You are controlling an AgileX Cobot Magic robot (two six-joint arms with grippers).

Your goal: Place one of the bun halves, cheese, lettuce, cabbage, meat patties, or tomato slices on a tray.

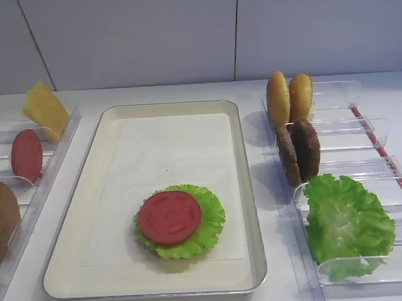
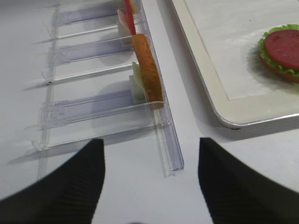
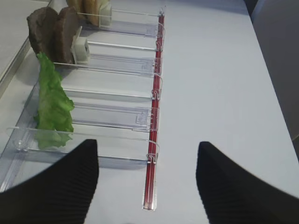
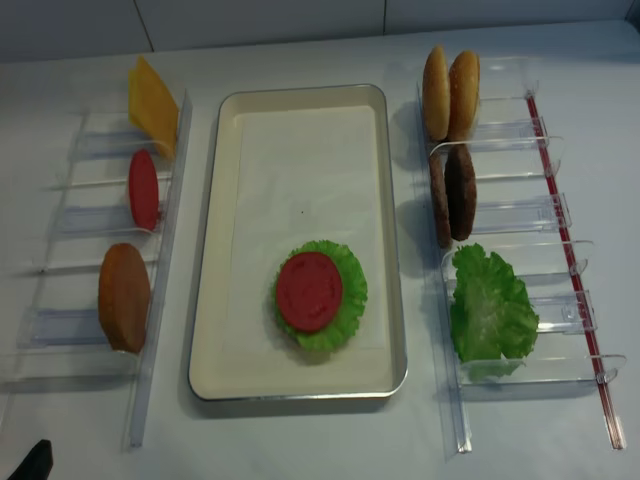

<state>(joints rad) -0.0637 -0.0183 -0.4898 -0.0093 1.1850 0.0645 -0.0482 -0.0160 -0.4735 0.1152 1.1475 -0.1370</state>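
On the tray (image 2: 224,100), tomato slice (image 2: 283,48) lies beyond left hand (image 2: 152,179).

Two high cams – one front-angled, one near top-down – share the tray (image 1: 250,188). Wrist cams sit low over opposite side racks, facing forward.

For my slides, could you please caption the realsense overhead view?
Tomato slice on lettuce on the lined tray, flanked by clear holders of burger ingredients.

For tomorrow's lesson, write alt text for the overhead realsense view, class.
A silver-rimmed tray holds a red tomato slice on a green lettuce leaf. Clear plastic holders on both sides stand buns, patties, cheese and lettuce upright.
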